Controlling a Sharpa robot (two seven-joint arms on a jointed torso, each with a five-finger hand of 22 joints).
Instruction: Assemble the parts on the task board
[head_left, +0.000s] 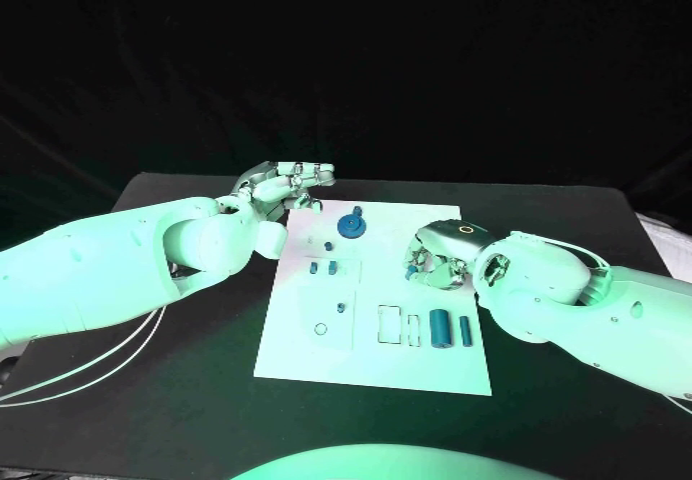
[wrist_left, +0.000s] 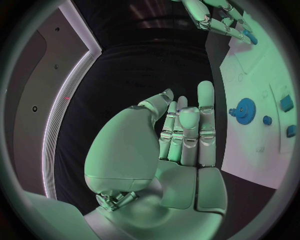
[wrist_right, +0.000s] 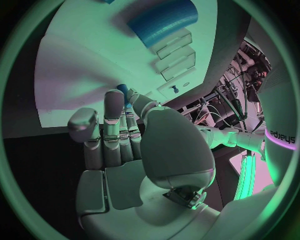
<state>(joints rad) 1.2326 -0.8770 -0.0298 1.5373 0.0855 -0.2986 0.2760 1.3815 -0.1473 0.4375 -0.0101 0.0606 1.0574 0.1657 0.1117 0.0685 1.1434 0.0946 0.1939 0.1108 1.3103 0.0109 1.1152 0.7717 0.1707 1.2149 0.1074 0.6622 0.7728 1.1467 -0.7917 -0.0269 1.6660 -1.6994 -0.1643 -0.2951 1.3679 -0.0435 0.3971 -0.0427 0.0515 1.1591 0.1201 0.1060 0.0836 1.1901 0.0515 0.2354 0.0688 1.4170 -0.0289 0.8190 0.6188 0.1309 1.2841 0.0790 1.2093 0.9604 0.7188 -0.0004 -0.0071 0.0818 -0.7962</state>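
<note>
On the right arm (wrist_right: 275, 150), upside-down lettering reads "sharpa".

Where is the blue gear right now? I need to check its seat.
In the head view the blue gear sits at the task board's far end, near the left hand.

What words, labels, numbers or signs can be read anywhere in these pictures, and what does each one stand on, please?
"sharpa": dark letters upside down on the robot's white arm in the right wrist view, partly cut off at the rim.
The task board carries faint outlines but no readable lettering.
</note>
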